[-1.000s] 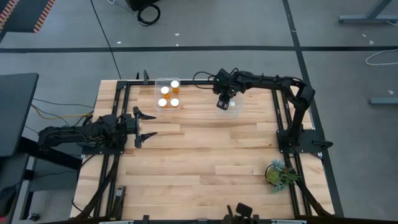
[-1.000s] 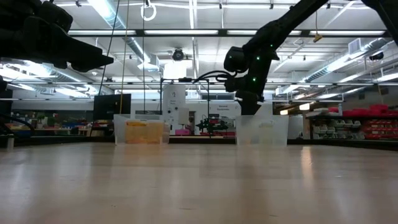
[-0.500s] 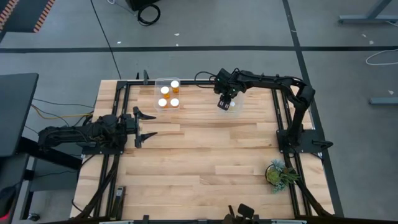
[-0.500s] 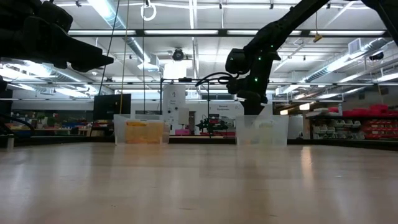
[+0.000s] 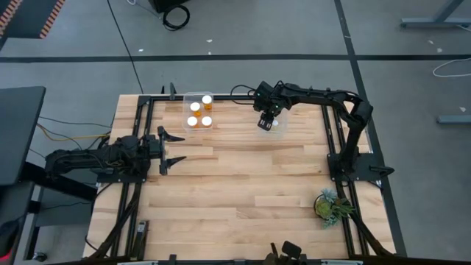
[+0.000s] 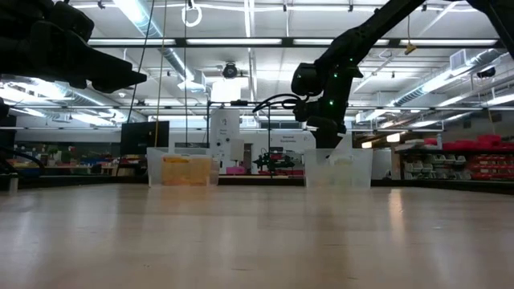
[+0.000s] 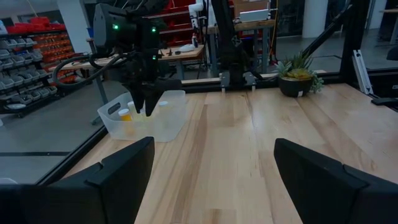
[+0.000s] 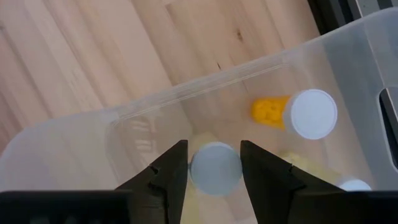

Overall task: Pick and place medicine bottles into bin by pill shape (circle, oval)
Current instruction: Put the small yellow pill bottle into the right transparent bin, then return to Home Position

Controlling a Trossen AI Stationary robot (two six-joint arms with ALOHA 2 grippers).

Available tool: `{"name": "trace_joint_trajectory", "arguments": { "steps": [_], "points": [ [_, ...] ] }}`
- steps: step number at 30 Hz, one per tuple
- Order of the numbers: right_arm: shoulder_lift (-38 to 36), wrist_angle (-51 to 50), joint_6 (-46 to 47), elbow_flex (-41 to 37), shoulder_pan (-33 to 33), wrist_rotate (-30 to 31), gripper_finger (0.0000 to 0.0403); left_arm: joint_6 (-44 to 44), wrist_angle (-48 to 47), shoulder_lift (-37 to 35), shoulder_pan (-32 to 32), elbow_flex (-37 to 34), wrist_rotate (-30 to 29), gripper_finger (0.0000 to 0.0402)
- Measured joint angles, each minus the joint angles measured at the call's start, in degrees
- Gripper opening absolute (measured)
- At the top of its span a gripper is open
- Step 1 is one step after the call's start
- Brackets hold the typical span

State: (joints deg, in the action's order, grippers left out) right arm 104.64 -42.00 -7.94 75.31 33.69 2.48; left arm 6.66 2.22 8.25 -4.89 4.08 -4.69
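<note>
My right gripper (image 5: 265, 124) points down into the right clear bin (image 5: 278, 126) at the table's far side, shut on a medicine bottle whose white cap (image 8: 216, 168) shows between the fingers. Another amber bottle (image 8: 292, 113) stands upright on that bin's floor. The left clear bin (image 5: 187, 110) holds several white-capped bottles (image 5: 195, 107) standing upright. My left gripper (image 5: 174, 147) waits open at the table's left edge, pointing level, with nothing between its fingers. My right gripper pinches the bottle at its round white cap (image 8: 216, 168) between the two fingers (image 8: 171, 171). The fingers come from above, slanting down. The bottle hangs inside the bin's walls with its cap toward the wrist; its lower end is hidden under the cap.
A small green potted plant (image 5: 329, 205) stands near the table's right front corner. Black frame rails (image 5: 140, 177) run along the left and right edges. The wooden middle and near part of the table (image 5: 243, 191) is bare.
</note>
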Motion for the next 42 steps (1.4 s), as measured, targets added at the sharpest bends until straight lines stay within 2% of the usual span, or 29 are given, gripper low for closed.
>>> {"name": "trace_joint_trajectory", "arguments": {
  "steps": [18,42],
  "points": [
    [-0.15,0.02,-1.36,0.02,0.0,0.0,0.0155,0.0,0.01,0.0,0.0,0.02,0.02,0.0341],
    [-8.13,-1.16,-1.64,0.04,-0.78,-1.49,0.0155,0.0,0.04,0.0,-0.02,0.02,0.0,0.0341]
  ]
}}
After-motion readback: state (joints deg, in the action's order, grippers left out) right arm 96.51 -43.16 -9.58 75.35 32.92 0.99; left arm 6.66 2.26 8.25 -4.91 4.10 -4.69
